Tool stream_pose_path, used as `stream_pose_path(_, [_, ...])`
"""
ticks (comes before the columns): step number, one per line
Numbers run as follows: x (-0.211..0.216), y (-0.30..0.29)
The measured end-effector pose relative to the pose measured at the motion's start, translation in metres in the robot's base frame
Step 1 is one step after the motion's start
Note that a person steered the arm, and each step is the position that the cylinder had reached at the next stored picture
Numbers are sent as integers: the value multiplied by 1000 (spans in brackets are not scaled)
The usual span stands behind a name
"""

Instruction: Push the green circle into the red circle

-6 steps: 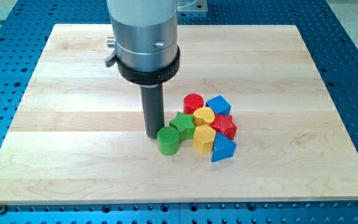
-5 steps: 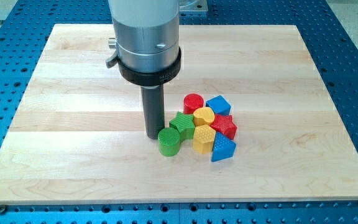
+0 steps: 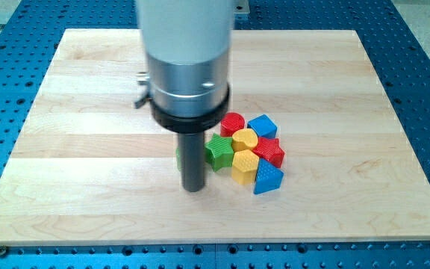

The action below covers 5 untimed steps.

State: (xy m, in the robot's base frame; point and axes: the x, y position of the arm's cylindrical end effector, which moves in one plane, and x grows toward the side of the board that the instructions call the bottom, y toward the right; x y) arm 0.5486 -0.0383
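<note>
I have no claw. My arm ends in a dark rod, so nothing opens, shuts or grips. It can only push.

The red circle (image 3: 232,123) sits on the table (image 3: 88,75), at the top of a tight bunch of blocks. A blue block (image 3: 262,125) is just to its right. A yellow heart (image 3: 245,139) touches it from below. Further below it are a red block (image 3: 269,152), a yellow block (image 3: 245,166) and a blue triangle (image 3: 267,178). A bumpy green block (image 3: 219,152) is below the red circle and a little to its left.

The green circle (image 3: 178,157) is further left of the red circle and lower down. I can only see a thin green edge of it, because my rod stands in front of it. I cannot tell if it touches the bumpy green block.

My tip (image 3: 193,188) is lower than the red circle and to its left, on the side of the green circle that is away from the red circle. I think it is there so a push up and to the right would send the green circle towards the red one. The bumpy green block is in the way, so it may get shoved too.
</note>
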Motion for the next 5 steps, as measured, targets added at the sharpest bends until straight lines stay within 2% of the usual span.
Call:
stream_pose_path(1, [0, 0])
stream_pose_path(2, [-28, -4])
stream_pose_path(5, [-55, -23])
